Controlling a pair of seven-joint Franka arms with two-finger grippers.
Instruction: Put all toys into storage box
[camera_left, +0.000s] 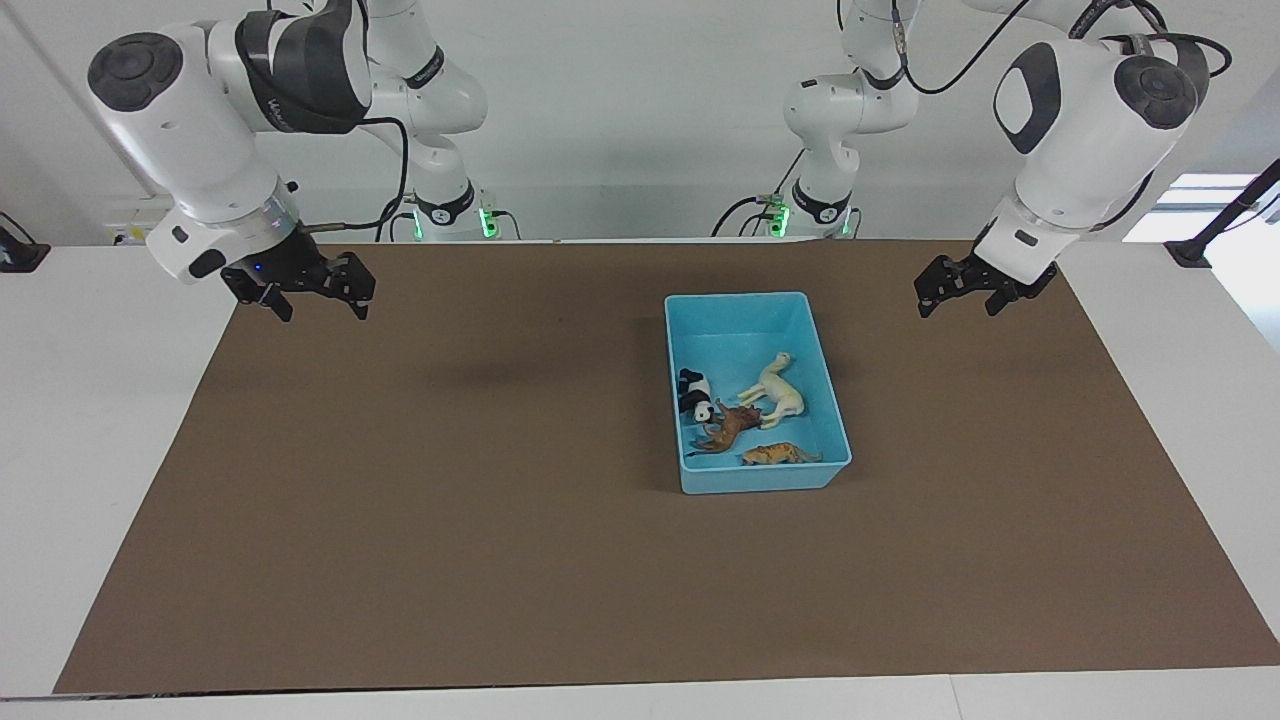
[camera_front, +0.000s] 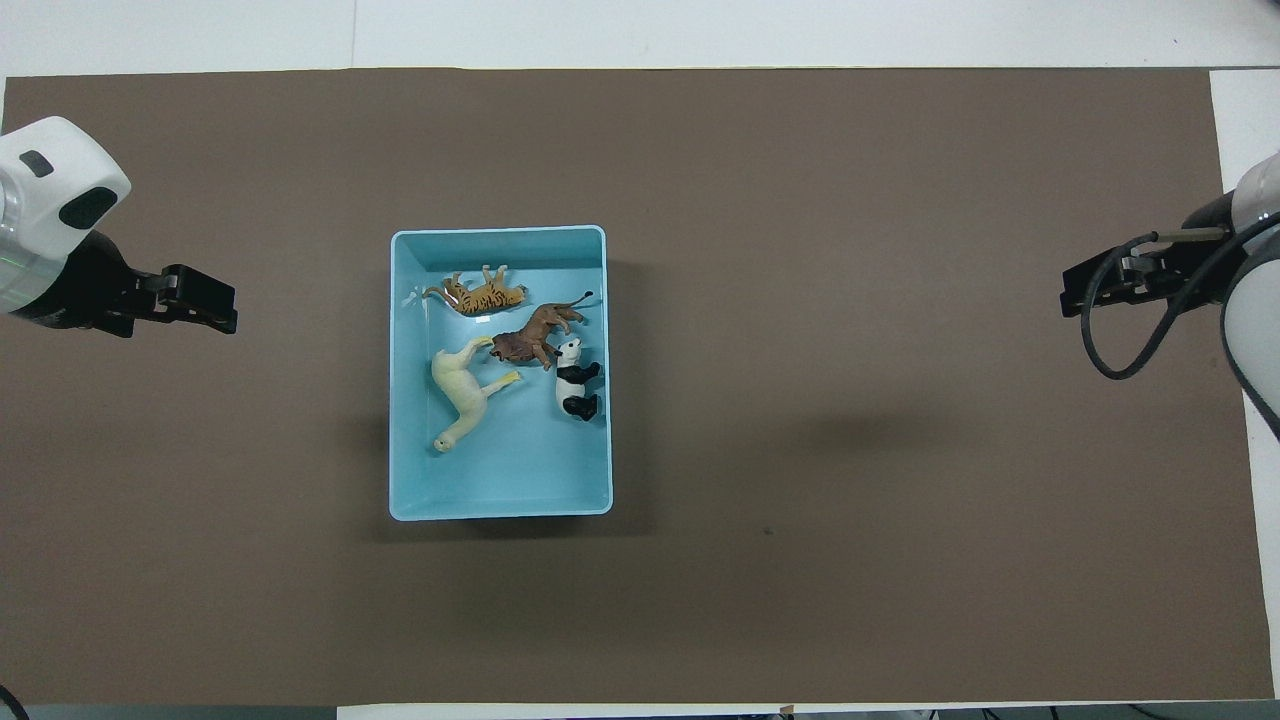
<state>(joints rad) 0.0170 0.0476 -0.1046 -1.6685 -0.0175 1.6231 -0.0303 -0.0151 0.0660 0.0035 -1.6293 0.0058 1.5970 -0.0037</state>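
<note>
four toys lie inside storage box, tiger stripes clearest overhead.

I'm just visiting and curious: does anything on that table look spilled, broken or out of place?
Nothing stands out. All four toys, llama, tiger, lion and panda, lie on their sides inside the blue storage box. The left tool and right tool hang over the mat, holding nothing.

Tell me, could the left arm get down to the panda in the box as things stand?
Probably yes. The storage box has no lid, and the panda lies by its wall toward the right arm's end, with the lion touching it. The left end effector hangs over bare mat; nothing stands between.
</note>
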